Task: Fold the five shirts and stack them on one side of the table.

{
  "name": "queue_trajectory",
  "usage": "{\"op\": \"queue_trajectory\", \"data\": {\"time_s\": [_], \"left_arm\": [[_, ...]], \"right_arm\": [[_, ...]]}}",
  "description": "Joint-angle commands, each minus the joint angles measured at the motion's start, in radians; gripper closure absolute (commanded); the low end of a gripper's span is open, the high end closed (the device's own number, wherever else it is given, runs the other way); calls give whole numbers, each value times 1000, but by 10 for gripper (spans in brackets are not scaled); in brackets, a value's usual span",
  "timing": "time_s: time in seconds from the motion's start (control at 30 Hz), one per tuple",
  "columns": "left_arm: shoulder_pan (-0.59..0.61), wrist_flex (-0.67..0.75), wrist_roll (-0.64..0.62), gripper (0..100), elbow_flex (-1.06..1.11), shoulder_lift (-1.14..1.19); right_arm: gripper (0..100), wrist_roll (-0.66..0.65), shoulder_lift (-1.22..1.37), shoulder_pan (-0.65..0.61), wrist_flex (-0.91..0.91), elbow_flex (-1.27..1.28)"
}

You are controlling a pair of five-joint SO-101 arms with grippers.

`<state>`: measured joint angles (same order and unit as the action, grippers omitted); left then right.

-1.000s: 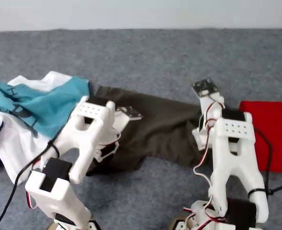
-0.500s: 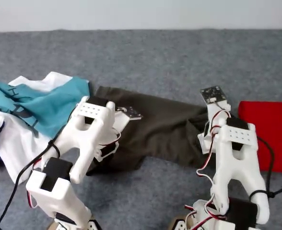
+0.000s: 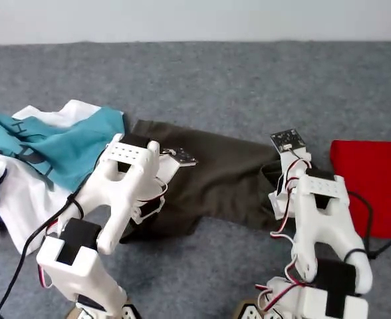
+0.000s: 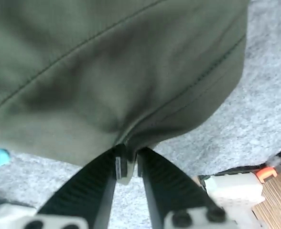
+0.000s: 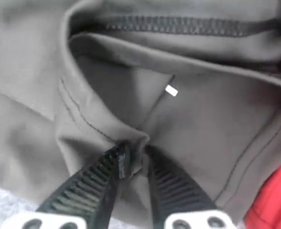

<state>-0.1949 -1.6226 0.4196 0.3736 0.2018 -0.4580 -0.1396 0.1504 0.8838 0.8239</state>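
The left tool pinched the olive shirt at its hem edge. The right tool pinched a raised fold, probably near the collar. The shirt lay spread between the 2 tools. A red shirt sat just outside the right tool, and a teal shirt lay over a white shirt outside the left. Bare table stretched ahead of both.

Felt, wall and a bit of wood around your work.
A grey felt table cover spreads across the whole high view. A plain white wall stands beyond its far edge, and your left wrist view catches a strip of wooden surface beside the felt's edge.
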Motion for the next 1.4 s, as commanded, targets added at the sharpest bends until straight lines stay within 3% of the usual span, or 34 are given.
{"op": "queue_trajectory", "data": {"time_s": [0.0,0.2,0.77,1.37], "left_arm": [[-9,6,8,957,1,-48],[-9,6,8,957,1,-48],[-11,5,8,957,1,-48],[-11,5,8,957,1,-48]], "right_arm": [[984,-35,48,-13,-7,-34],[985,-38,10,21,76,-107],[985,-110,-217,315,318,-155],[976,-110,-219,424,291,-29]]}}
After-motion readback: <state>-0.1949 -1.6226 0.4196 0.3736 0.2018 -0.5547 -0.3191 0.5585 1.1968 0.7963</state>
